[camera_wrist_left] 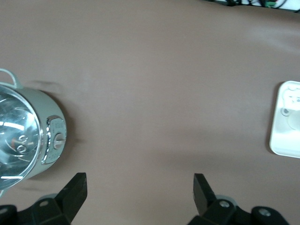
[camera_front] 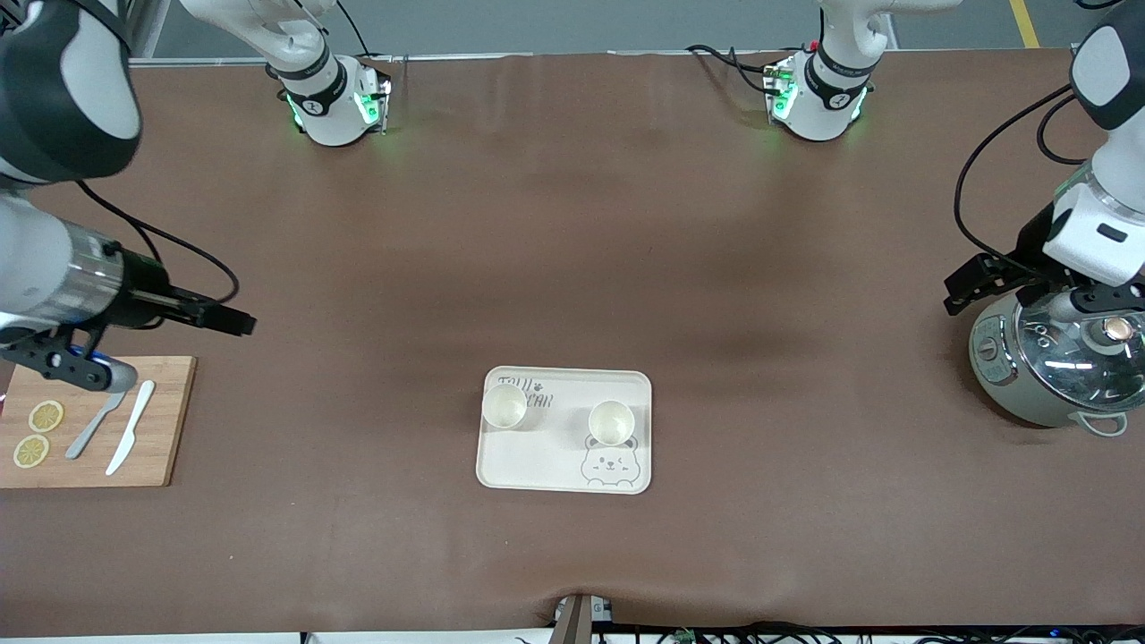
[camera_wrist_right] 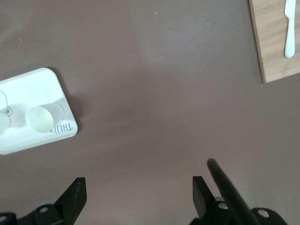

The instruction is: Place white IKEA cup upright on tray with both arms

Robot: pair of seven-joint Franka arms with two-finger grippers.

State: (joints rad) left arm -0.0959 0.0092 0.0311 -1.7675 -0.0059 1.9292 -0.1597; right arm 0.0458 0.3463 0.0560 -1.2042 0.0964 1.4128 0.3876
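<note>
**Both cups standing on tray, arms still moving at the table ends**

Two white cups are sitting upright, mouths up, on the tray: one cup on the "TAIJI BEAR" lettering corner toward the right arm's end, the other cup just above the bear drawing, toward the left arm's end. The cups are apart, not touching. Judging by this, the placing looks done and nothing is left to grasp.

The right gripper is hanging over bare table beside the cutting board, fingers apart and empty. The left gripper is hovering over bare table next to the pot, fingers likewise apart, holding nothing. Both arms are still moving, well away from the tray.

To finish well, the arms probably only need to be staying clear; any return toward the tray should be coming from above so no finger knocks a cup, since they look light and tippable.

The surface is a flat brown mat covering the whole table. The board is carrying two lemon slices, a grey knife and a white knife. Cables are running along the table edge nearest the front camera; grey floor is showing past the bases.
</note>
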